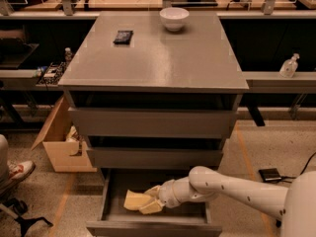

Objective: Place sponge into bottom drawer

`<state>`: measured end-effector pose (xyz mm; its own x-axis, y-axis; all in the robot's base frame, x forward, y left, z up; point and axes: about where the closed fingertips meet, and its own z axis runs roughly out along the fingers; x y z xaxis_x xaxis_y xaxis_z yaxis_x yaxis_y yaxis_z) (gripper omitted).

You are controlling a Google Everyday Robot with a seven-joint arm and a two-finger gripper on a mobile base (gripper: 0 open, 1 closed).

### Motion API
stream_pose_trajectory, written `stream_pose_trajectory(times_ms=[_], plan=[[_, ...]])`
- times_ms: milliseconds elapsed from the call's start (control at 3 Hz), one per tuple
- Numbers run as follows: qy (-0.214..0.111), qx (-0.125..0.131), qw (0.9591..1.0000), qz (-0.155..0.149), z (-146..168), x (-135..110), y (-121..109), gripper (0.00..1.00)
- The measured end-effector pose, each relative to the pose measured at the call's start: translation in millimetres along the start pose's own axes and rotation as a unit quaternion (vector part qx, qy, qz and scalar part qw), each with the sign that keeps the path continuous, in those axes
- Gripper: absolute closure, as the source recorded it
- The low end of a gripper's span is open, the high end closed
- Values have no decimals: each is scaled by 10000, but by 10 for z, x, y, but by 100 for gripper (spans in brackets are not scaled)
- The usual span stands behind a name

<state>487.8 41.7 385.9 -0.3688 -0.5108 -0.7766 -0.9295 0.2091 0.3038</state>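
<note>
The pale yellow sponge (132, 200) lies in the open bottom drawer (111, 201), left of its middle and low over the drawer floor. My gripper (148, 200) reaches into the drawer from the right on the white arm (232, 187), and its tip is right at the sponge's right end. The sponge's right edge is hidden behind the gripper. I cannot tell whether the sponge rests on the drawer floor or is held just above it.
The two wider drawers (153, 123) above are shut. A white bowl (174, 19) and a small black object (123, 36) sit on the cabinet top. A cardboard box (59, 142) stands on the floor at left, and a person's shoe (17, 171) is at far left.
</note>
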Motion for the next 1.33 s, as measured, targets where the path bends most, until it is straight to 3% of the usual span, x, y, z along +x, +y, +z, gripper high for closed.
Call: stream_pose_trajectory(times_ms=[667,1333], plan=[[22,504,9981,340,338,632,-662,100],[-342,1019,9922,635,904,1003,-1212,100]])
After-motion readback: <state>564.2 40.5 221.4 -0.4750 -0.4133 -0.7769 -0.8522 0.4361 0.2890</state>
